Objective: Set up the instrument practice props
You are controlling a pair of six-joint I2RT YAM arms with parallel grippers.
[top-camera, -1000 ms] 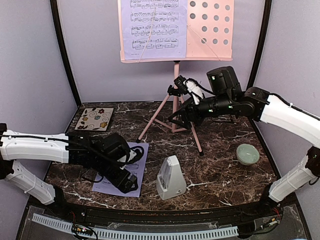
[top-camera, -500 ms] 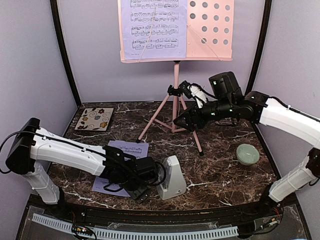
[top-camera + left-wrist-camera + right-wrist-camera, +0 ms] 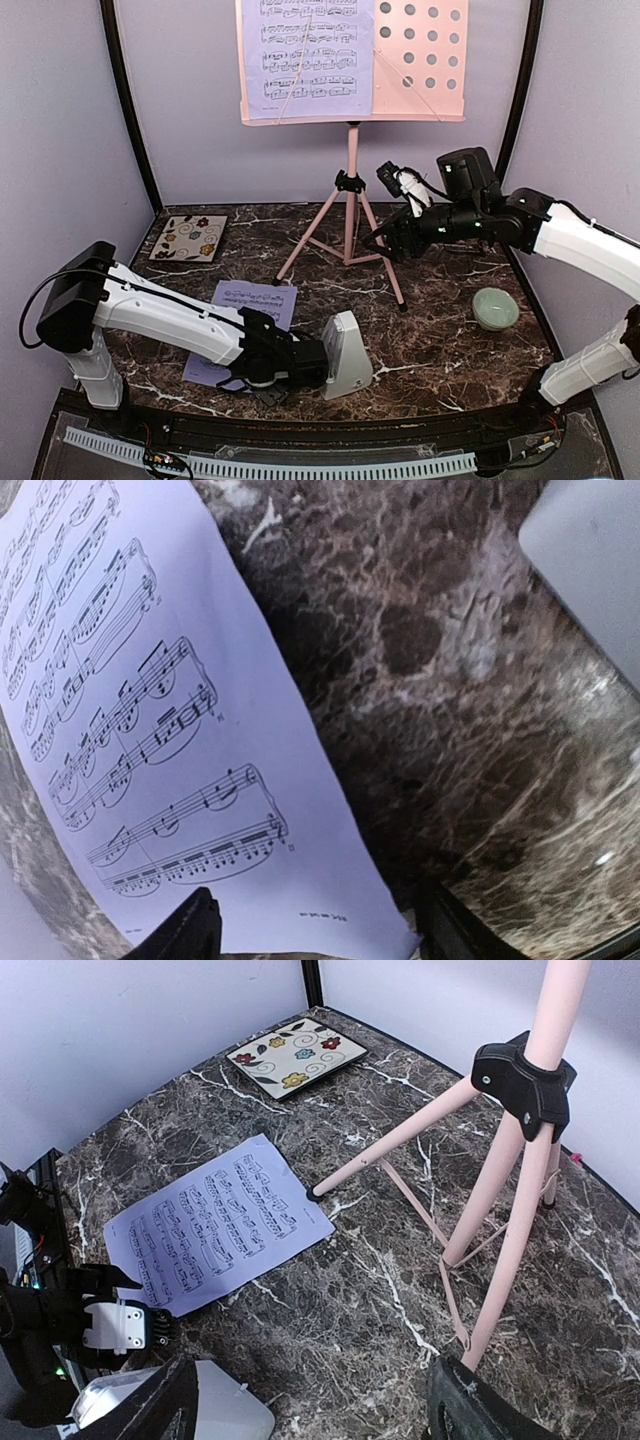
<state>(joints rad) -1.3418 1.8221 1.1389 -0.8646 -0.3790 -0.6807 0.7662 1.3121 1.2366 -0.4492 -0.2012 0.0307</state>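
Note:
The pink music stand (image 3: 350,205) stands at the back middle, with one lavender sheet-music page (image 3: 305,55) on its perforated desk (image 3: 425,55). A second page (image 3: 243,312) lies flat on the table, left of the grey-white metronome (image 3: 347,355). My left gripper (image 3: 303,366) is low at the table between this page and the metronome. It is open, and the page's corner (image 3: 330,910) lies between its fingers (image 3: 190,930) while the metronome (image 3: 590,560) sits off to one side. My right gripper (image 3: 380,240) hangs open and empty beside the stand's legs (image 3: 500,1190), above bare table.
A square floral coaster (image 3: 188,238) lies at the back left. A pale green bowl (image 3: 495,307) sits on the right. The stand's tripod feet spread across the middle of the marble table (image 3: 440,350). Walls close in both sides and the back.
My left arm has come down close to the table, and its jaws have narrowed a little. My right gripper has drawn back to the right, away from the stand.

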